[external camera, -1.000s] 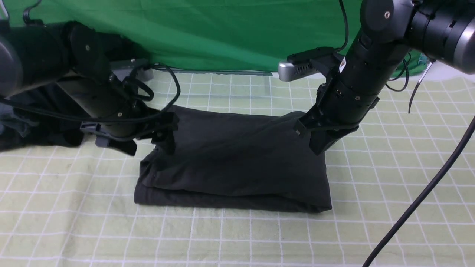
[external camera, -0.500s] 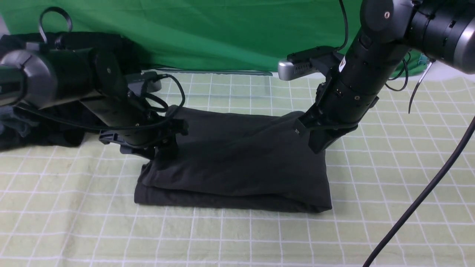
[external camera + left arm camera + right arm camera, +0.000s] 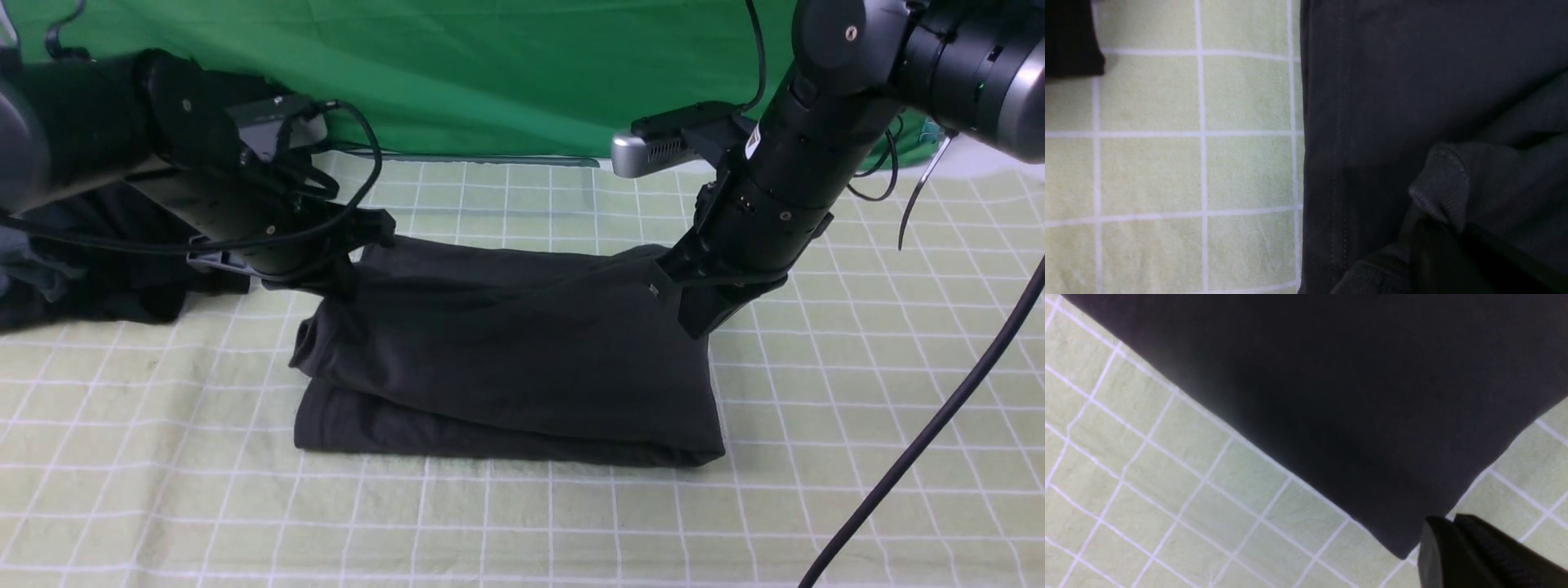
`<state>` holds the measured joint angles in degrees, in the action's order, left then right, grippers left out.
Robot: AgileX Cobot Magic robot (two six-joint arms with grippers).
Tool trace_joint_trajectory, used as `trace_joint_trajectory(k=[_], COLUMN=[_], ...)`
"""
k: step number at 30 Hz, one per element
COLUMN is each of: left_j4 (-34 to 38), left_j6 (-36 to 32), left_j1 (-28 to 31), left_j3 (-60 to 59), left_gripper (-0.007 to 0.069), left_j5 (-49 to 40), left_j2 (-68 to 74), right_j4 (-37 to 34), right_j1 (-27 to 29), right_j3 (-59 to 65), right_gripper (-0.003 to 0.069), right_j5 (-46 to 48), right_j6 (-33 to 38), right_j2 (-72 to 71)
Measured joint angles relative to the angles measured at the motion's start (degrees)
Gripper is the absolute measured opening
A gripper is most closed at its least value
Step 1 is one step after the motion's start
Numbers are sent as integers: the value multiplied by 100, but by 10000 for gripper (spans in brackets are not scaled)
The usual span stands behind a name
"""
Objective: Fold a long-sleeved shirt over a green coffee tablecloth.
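**A:** Start with the big things. Where does everything sit?

**B:** The green coffee tablecloth (image 3: pixel 522 523) covers the whole table, and the long-sleeved shirt (image 3: pixel 506 359) lies on it near the middle, already folded into a thick stacked rectangle. A blacker heap of garments (image 3: pixel 90 278) sits at the far left edge, behind the left arm.

**A:** Which way does the shirt run?

**B:** Its long axis goes left to right across the front view, the folded edge facing the robot. The far edge lies on the table at both corners.

**A:** How will it handle?

**B:** Soft and limp, I'd judge — it sags from the left gripper's hold and wrinkles at the left. Light, but several layers thick, so the layers may slide apart. The corners and the hemmed edges seem the safest places to take hold.

**A:** And the grippers?

**B:** The left gripper (image 3: pixel 1437 228) is pinched closed on a bunched ribbed edge of the shirt — a cuff or collar, I cannot tell which. The right gripper (image 3: pixel 1449 531) is above the right part of the shirt, its fingers pressed together with nothing between them.
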<state>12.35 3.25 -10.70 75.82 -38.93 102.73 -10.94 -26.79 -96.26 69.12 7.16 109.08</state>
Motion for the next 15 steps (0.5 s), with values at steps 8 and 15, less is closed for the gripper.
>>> trace_joint_trajectory(k=[8,15], left_j4=[-161,-716], left_j6=[236,634], left_j1=[0,0], left_j3=[0,0], left_gripper=[69,283], left_j5=[-131,-193], left_j2=[0,-6], right_j4=[-18,-18], right_j1=[-13,-135], right_j3=[0,0], right_gripper=[20,20], right_j5=[42,53], right_j6=[8,1], right_j2=[296,484])
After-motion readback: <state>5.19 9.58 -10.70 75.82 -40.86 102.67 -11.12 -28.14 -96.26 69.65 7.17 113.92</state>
